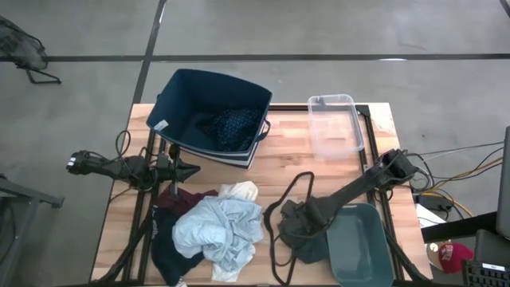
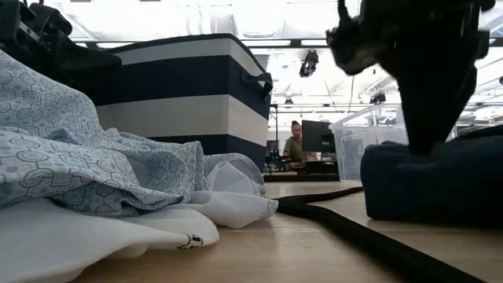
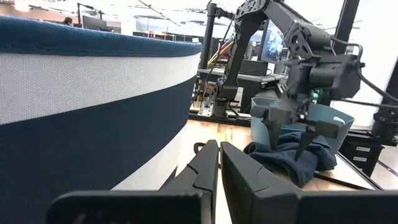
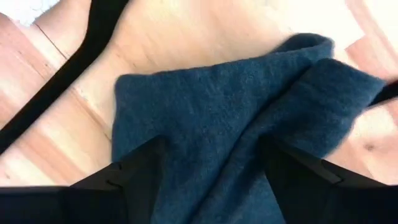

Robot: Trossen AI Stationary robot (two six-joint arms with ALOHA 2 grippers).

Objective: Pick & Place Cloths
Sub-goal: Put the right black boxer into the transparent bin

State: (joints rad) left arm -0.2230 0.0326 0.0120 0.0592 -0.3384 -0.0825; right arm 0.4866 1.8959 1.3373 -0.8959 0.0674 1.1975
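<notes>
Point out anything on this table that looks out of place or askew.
The navy fabric bin sits skewed to the table's edges, with one navy patterned piece inside. A thin black hanger lies loose between the cloth heap and the dark grey cloth, under the open right gripper. Nothing looks damaged.

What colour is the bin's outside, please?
Navy with white bands, clearest on the bin in the low view.

Two dark jointed arms trailing black cables.
</notes>
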